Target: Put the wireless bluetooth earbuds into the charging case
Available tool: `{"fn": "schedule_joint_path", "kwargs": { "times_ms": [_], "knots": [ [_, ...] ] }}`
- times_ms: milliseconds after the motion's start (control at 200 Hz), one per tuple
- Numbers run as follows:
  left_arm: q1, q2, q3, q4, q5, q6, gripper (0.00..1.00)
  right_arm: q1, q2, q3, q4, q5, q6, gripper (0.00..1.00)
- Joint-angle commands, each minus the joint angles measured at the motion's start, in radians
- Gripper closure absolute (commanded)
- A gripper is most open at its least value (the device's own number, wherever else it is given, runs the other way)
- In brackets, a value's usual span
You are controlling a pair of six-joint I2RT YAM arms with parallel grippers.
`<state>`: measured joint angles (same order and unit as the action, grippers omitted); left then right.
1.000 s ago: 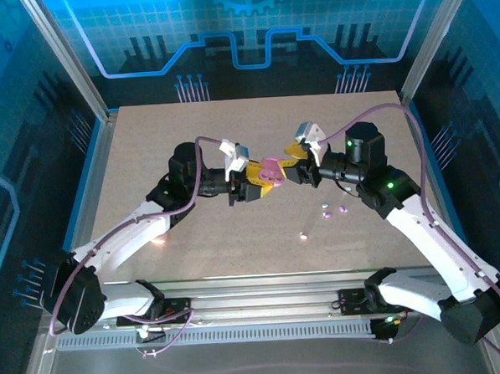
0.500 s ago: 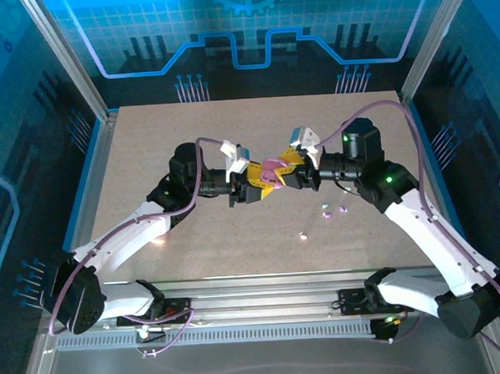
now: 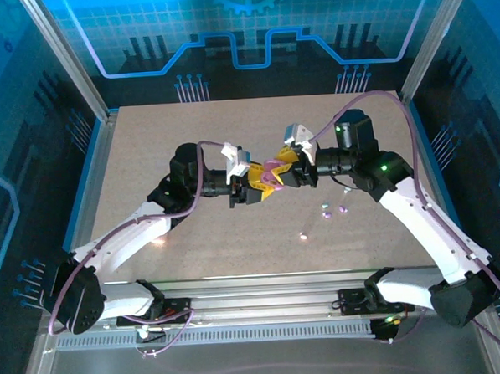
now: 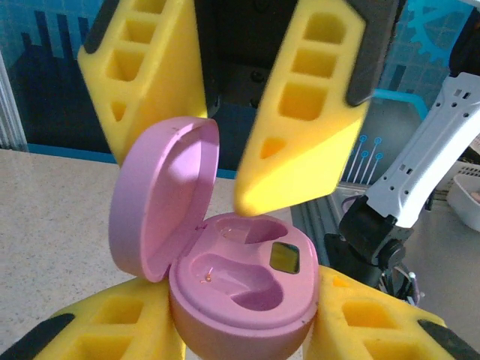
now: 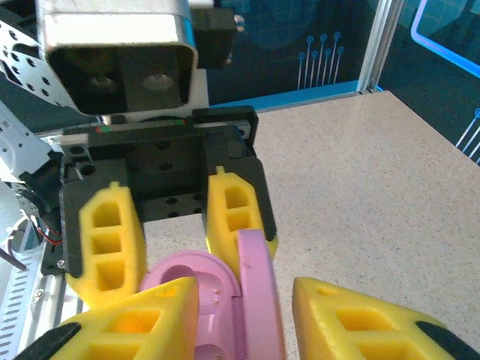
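Note:
A pink charging case (image 4: 247, 285) is held above the middle of the table, with my left gripper (image 4: 244, 322) shut on its base. Its lid (image 4: 161, 195) stands open and upright, and both cavities look empty. My right gripper (image 5: 244, 289) is open, its jaws straddling the lid (image 5: 255, 300): one finger lies over the base (image 5: 187, 274), the other stands off the lid's outer side. From above, the case (image 3: 273, 171) sits between left gripper (image 3: 258, 185) and right gripper (image 3: 287, 165). Several tiny earbuds (image 3: 327, 217) lie on the table, right of the grippers.
One earbud (image 3: 304, 234) lies apart, nearer the front. The speckled tabletop (image 3: 163, 133) is bordered by metal rails at its sides and front. Purple cables loop over both arms.
My right gripper has shifted slightly left at the case, and its fingers now sit round the raised lid. The left gripper has held the case nearly still.

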<state>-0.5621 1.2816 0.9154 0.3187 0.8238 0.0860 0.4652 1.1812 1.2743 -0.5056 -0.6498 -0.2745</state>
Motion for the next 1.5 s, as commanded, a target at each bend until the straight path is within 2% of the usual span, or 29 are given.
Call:
{"fn": "schedule_joint_path", "kwargs": {
  "times_ms": [0, 95, 245, 460, 630, 810, 885, 981, 1291, 1496],
  "knots": [
    [-0.006, -0.037, -0.012, 0.015, -0.036, 0.053, 0.63, -0.008, -0.064, 0.025, 0.014, -0.059, -0.022, 0.6],
    [-0.007, -0.046, -0.033, 0.042, -0.07, 0.064, 0.63, -0.008, -0.121, -0.001, 0.06, -0.005, -0.017, 0.58],
    [-0.007, -0.069, -0.083, 0.113, -0.11, 0.084, 0.63, -0.018, -0.177, -0.048, 0.109, 0.155, 0.024, 0.57],
    [-0.007, -0.073, -0.069, 0.098, -0.092, 0.069, 0.63, -0.014, -0.106, 0.005, -0.075, -0.02, -0.07, 0.46],
    [-0.009, -0.062, -0.05, 0.099, -0.048, 0.032, 0.63, 0.012, -0.084, -0.019, -0.084, 0.038, -0.154, 0.42],
    [-0.01, -0.06, -0.049, 0.122, -0.051, 0.001, 0.63, 0.025, -0.078, -0.035, -0.102, 0.02, -0.238, 0.38],
    [-0.011, -0.059, -0.045, 0.123, -0.053, -0.005, 0.63, 0.041, -0.082, -0.051, -0.094, 0.059, -0.266, 0.37],
    [-0.013, -0.055, -0.043, 0.128, -0.047, -0.008, 0.63, 0.058, -0.081, -0.057, -0.067, 0.135, -0.266, 0.38],
    [-0.017, -0.048, -0.032, 0.122, -0.02, -0.011, 0.62, 0.064, -0.073, -0.06, 0.015, 0.258, -0.224, 0.44],
    [-0.019, -0.045, -0.028, 0.082, -0.015, 0.013, 0.62, 0.049, -0.086, -0.061, 0.055, 0.207, -0.171, 0.48]
  ]
}}
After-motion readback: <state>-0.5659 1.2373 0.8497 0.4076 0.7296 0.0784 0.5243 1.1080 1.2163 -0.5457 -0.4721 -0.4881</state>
